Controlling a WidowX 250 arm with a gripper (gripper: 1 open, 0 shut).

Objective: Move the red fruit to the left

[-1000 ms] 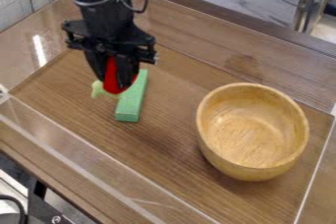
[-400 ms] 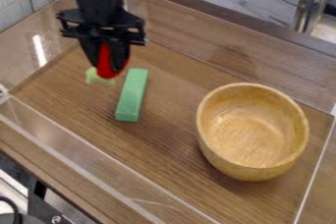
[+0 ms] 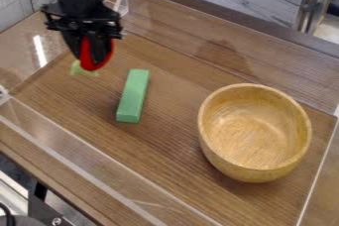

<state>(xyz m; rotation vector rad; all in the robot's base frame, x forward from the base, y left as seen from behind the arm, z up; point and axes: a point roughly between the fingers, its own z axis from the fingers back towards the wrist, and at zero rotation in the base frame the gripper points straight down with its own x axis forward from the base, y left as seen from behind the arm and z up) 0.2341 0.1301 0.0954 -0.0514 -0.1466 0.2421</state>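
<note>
- My jaws [image 3: 93, 59]: closed round the red fruit [image 3: 95, 48], leafy cap pointing down toward the tabletop [image 3: 166, 154].
- Fruit: hanging at the left of the view, looks just above the wood; can't confirm clearance.
- Step in hand, my read: leftward carry, near its end. Keep the grip firm but light; it's rounded and could roll out if squeezed off-centre.
- Set-down: lower straight, let the cap side touch, open slowly, lift clear before retracting.
- Block [image 3: 134, 96]: green, nearer the camera and to the right, apart from the fruit. Don't swing back over it.
- Bowl [image 3: 255, 131]: far right, no part in this.
- Versus earlier frames: fruit and jaws have shifted left and away from the camera; block and bowl unmoved.
</note>
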